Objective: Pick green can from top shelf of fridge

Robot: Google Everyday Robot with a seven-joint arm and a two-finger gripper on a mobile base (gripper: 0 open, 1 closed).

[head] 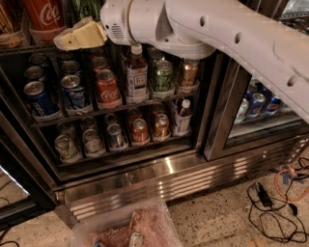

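Note:
The fridge (159, 179) stands open in front of me. On its top shelf (26, 49), at the upper edge of the view, the green can (86, 8) shows only its lower part, just right of a tall red Coca-Cola can (44, 14). My white arm comes in from the upper right. My gripper (72, 38), with yellowish tips, sits at the top shelf's front edge, just below and in front of the green can, pointing left. The can's top is out of view.
The lower racks hold short cans: blue ones (39, 99), a red one (107, 87), a small green one (163, 75), and a bottle (136, 72). A second glass-door section (256, 103) is at the right. Cables (270, 198) lie on the floor. A plastic bin (125, 229) is below.

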